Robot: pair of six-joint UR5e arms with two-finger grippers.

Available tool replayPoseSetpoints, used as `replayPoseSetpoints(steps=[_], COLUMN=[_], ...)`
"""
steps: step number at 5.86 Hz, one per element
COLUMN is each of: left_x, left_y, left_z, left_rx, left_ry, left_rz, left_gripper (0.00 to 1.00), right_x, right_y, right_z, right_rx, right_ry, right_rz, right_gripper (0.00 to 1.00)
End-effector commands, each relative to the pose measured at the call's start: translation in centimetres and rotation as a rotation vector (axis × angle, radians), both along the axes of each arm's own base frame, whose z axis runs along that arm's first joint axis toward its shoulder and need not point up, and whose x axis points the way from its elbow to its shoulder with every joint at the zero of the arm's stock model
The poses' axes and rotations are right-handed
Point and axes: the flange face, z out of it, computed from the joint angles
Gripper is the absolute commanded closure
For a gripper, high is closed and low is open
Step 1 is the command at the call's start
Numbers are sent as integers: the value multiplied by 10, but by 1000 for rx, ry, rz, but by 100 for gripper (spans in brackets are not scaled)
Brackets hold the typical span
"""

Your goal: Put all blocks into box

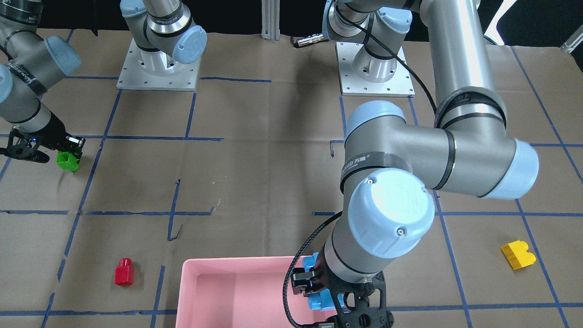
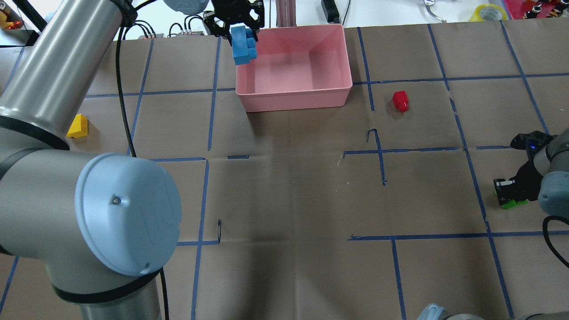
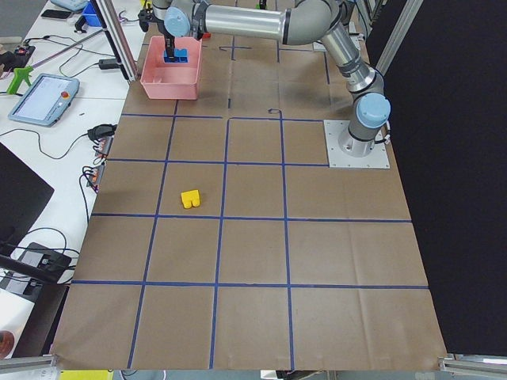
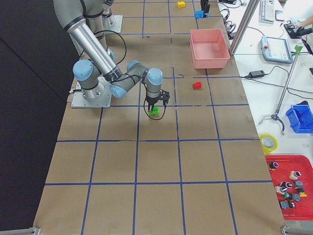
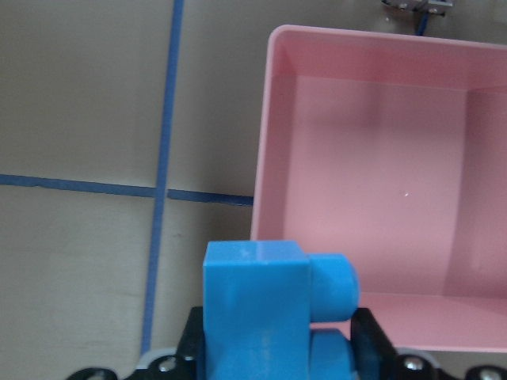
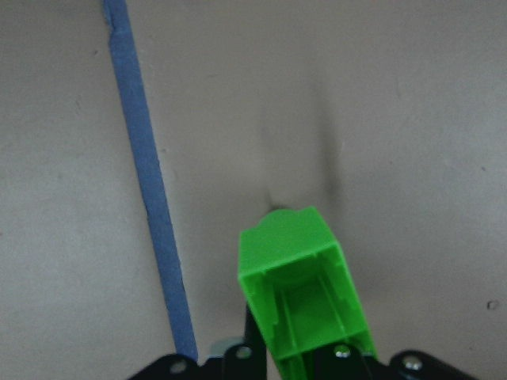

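Brown paper table (image 2: 289,186) with a blue tape grid, and both arms are busy! Left gripper (image 2: 238,31) is clamped on the light blue block (image 2: 243,48), hanging above the side wall of the pink box (image 2: 293,95). Right gripper (image 2: 511,195) pinches the green block (image 2: 513,203) low over the paper. Red block (image 2: 400,101) sits near the box, yellow block (image 2: 78,126) well apart.

Box (image 2: 293,95), upper centre: floor exposed; left rim is overhung by left gripper (image 2: 237,27) with blue block (image 2: 243,49).
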Motion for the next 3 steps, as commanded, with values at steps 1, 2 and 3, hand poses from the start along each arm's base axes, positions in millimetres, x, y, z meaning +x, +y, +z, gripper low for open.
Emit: replayPoseSetpoints(steps=[1, 2, 3], left_x=[-35, -38, -37], left_y=[-27, -31, -32], left_z=[-76, -95, -96], left_rx=[-41, -46, -46], left_ry=[22, 20, 11], left_rz=[15, 14, 15], left_gripper=[100, 100, 76], right_x=[-1, 0, 1], right_y=[-5, -4, -5], right_z=[18, 36, 48], right_rx=[13, 35, 40], right_ry=[-8, -27, -38], right_rz=[-26, -60, -69], right_gripper=[76, 92, 95])
